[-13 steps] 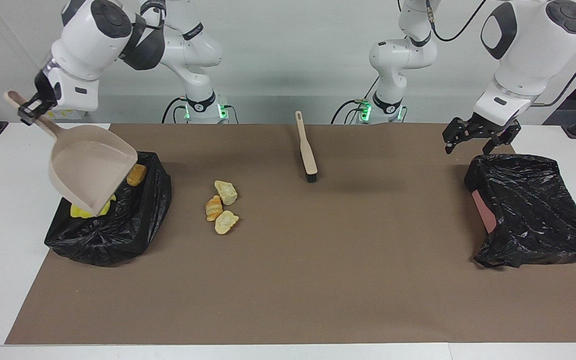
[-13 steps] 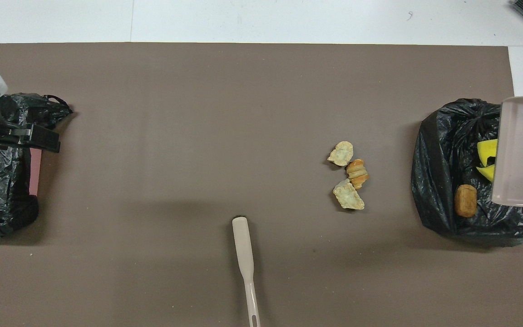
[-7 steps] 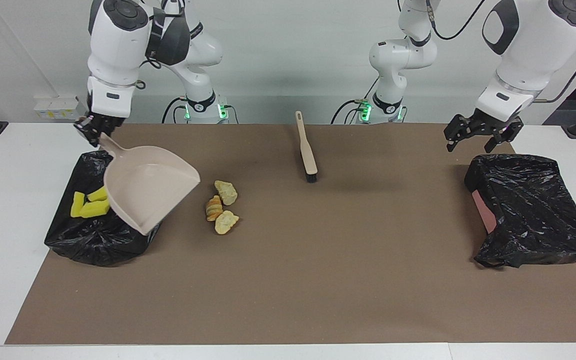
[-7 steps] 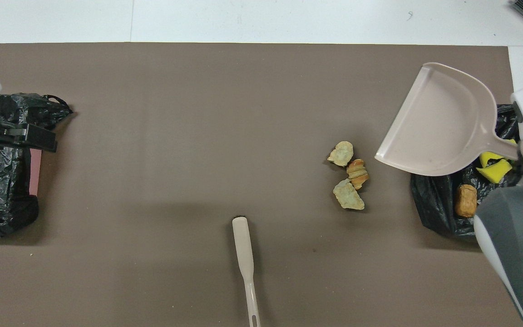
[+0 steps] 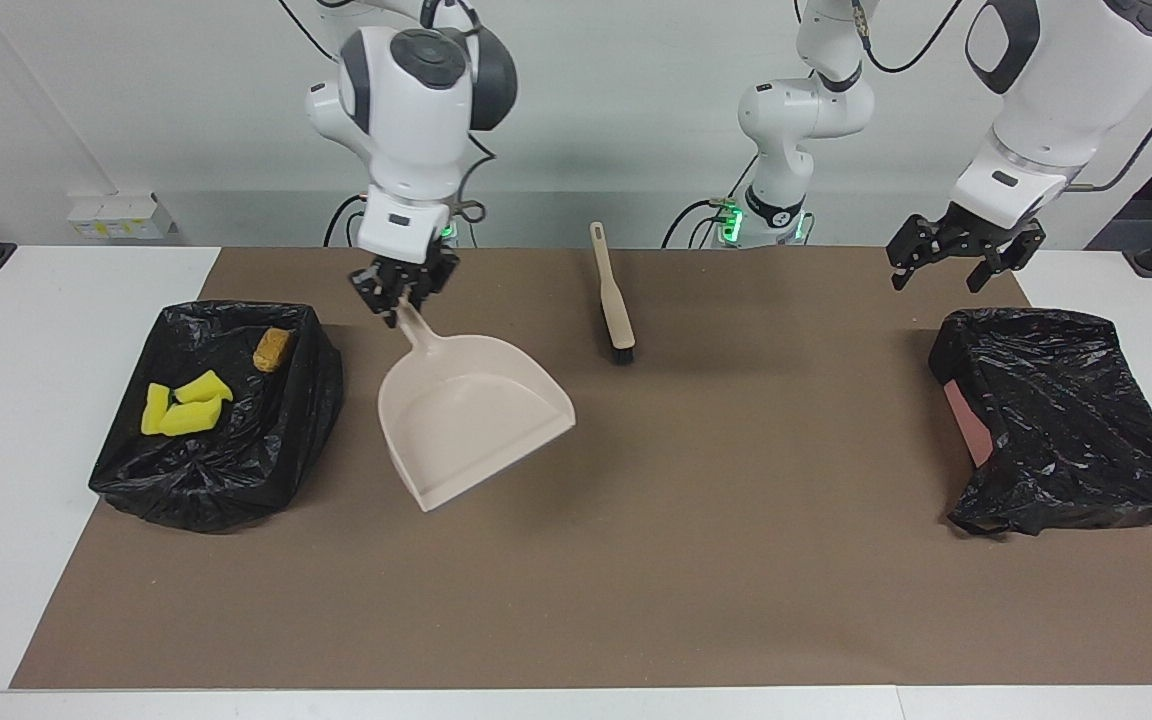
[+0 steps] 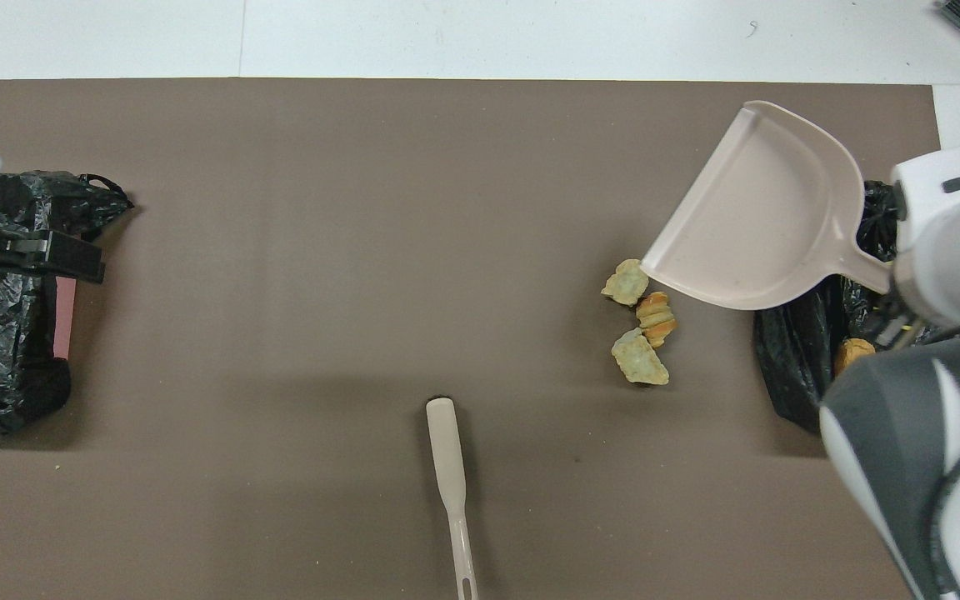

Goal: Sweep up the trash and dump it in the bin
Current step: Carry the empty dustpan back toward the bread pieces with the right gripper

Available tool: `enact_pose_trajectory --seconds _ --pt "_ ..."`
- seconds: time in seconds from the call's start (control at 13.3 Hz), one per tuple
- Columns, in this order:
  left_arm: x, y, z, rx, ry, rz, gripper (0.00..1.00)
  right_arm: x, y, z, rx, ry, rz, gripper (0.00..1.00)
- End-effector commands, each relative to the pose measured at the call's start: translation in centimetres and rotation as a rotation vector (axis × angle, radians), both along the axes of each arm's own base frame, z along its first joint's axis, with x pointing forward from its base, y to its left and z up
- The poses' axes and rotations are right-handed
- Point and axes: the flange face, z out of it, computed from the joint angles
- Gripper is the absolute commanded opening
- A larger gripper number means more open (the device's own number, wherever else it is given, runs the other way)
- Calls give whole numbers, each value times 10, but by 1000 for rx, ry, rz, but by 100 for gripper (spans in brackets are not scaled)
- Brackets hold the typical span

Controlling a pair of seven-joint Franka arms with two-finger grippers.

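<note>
My right claw [image 5: 404, 297] is clamped on the dustpan [image 5: 471, 415] handle, now carried off the bin [image 5: 221, 470] to hang over the three bread pieces [image 6: 642, 321] on open mat. Yellow wedges [image 5: 186, 405] and the lump [image 5: 272, 348] lie in the bin. My left claw [image 5: 966, 262], fingers apart, waits over the other bag [image 5: 1066, 420].

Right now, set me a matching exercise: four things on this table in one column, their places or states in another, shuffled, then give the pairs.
Things:
1. dustpan
2. brush
3. yellow foam wedges
4. bread and croissant pieces

Places or states:
A. lying on the brown mat, untouched
B. inside the black-lined bin
C. held by its handle in the right gripper
D. lying loose on the mat beside the bin

Pairs: 1-C, 2-A, 3-B, 4-D
</note>
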Motion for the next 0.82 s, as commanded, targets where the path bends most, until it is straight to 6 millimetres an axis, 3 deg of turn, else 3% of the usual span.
enact_pose_trajectory --seconds 0.0,0.22,0.37,0.52,0.67,0.75 --pt "-9 2 1 -9 6 7 100 15 59 -20 87 8 -273 0" --pt "-9 1 0 -21 8 9 100 18 128 -36 144 -29 -531 0" --pt "-9 1 0 -21 10 9 100 25 146 -47 208 16 -656 0" --pt "-10 0 0 -21 14 5 100 32 165 -63 217 38 -677 0" --pt "-13 0 -2 -18 39 8 100 38 199 -88 221 33 -751 0" --pt "-15 0 2 -16 43 5 100 41 204 -97 218 39 -766 0"
